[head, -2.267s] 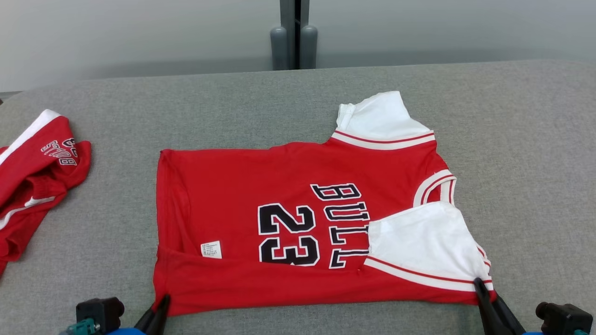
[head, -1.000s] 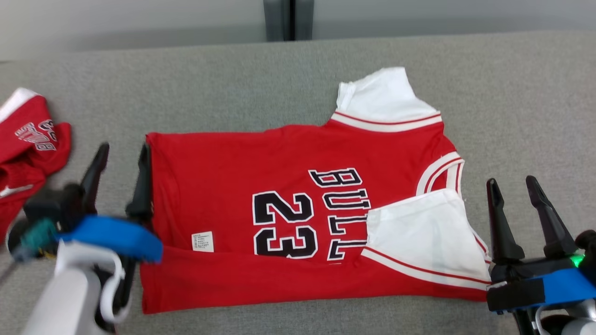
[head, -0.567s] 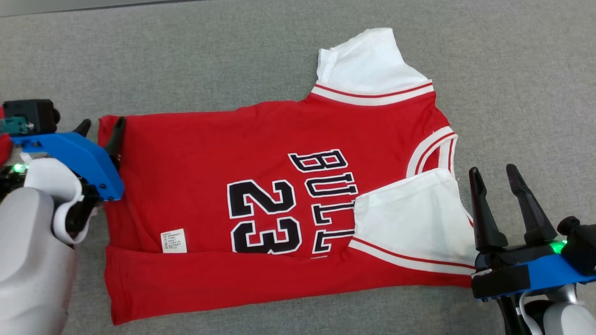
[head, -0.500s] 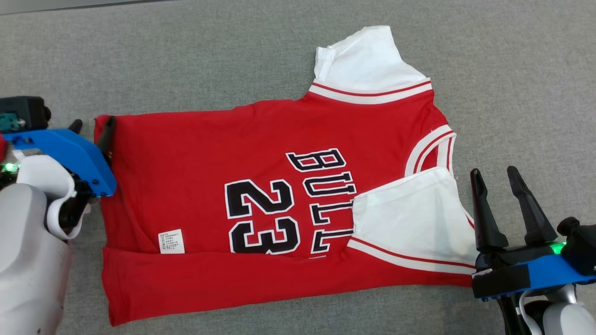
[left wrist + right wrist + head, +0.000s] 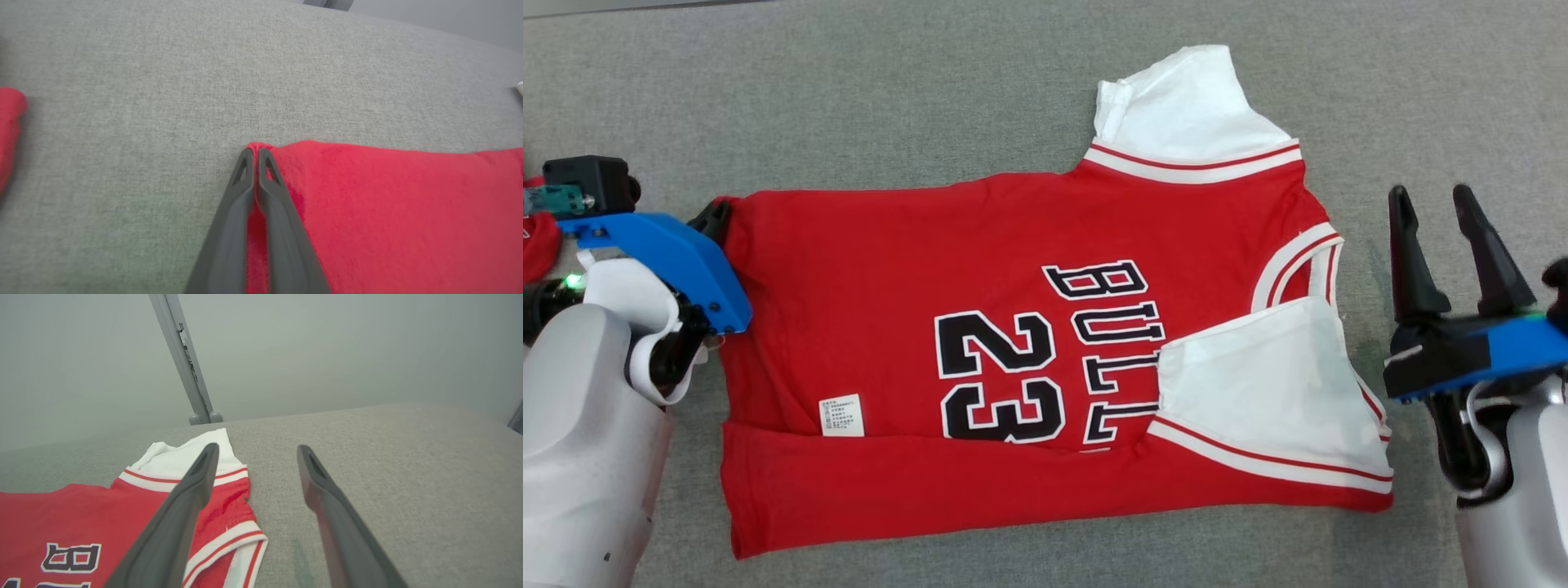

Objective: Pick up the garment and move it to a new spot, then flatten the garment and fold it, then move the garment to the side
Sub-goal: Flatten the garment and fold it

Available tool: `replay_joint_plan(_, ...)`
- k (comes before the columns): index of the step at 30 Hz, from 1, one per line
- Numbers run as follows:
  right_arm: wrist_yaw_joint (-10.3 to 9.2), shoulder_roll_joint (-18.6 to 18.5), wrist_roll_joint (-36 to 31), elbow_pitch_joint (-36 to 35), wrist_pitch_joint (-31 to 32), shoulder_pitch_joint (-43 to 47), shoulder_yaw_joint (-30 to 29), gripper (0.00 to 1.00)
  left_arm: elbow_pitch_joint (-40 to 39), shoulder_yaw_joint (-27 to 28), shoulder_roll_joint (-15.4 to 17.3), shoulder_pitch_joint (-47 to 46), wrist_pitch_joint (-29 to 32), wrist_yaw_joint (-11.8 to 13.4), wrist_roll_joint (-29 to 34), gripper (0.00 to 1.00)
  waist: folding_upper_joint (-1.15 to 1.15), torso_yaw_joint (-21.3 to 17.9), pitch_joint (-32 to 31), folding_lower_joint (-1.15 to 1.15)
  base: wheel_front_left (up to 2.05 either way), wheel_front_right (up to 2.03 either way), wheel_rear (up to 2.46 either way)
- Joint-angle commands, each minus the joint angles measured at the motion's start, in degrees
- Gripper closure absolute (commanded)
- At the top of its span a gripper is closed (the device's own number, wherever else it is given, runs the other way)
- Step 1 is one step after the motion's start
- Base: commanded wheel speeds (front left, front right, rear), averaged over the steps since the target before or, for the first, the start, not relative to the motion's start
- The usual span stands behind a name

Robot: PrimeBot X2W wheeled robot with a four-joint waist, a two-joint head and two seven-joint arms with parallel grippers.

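One red garment (image 5: 1013, 327) lies spread flat at the centre of the grey cloth surface (image 5: 849, 98), its near edge turned up in one fold.

Counted on it:
- Two white sleeves: the far sleeve (image 5: 1188, 106) at 1 o'clock and the near sleeve (image 5: 1258, 400), folded inward, at 4 o'clock.
- One white label (image 5: 841, 415) at 8 o'clock.
- One number 23 (image 5: 996, 376).

Left gripper (image 5: 256, 153): at the garment's 10 o'clock corner, its two fingers pressed together with red cloth pinched between them.

Right gripper (image 5: 1432, 200): at the garment's 3 o'clock, its two fingers spread apart with nothing between them, not touching the cloth.

One further red item (image 5: 535, 245) shows partly at 9 o'clock, apart from the garment.
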Motion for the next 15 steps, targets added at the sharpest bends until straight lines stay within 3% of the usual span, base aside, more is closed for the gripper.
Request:
replay_joint_plan(1, 0.03, -0.77, 0.98, 1.27, 0.41, -2.51, 0.57, 0.0, -0.41, -0.78, -0.09, -1.3, -0.59, -0.46, -0.17, 1.0, -0.01, 0.6, 0.37, 0.0, 0.0, 0.0, 0.0)
replay_joint_plan(8, 0.03, -6.14, 5.43, 15.43, 4.79, -19.03, 4.87, 0.0, -1.98, -5.43, -1.7, -5.91, -3.29, -0.47, -1.92, 1.0, -0.01, 5.08, 4.37, 0.0, 0.0, 0.0, 0.0)
replay_joint_plan(15, 0.03, -8.3, 6.74, 30.04, 8.71, -34.5, 9.9, 0.0, -1.76, -9.07, -3.84, -10.74, -6.05, -0.3, -3.3, 1.0, -0.01, 9.24, 9.52, 0.0, 0.0, 0.0, 0.0)
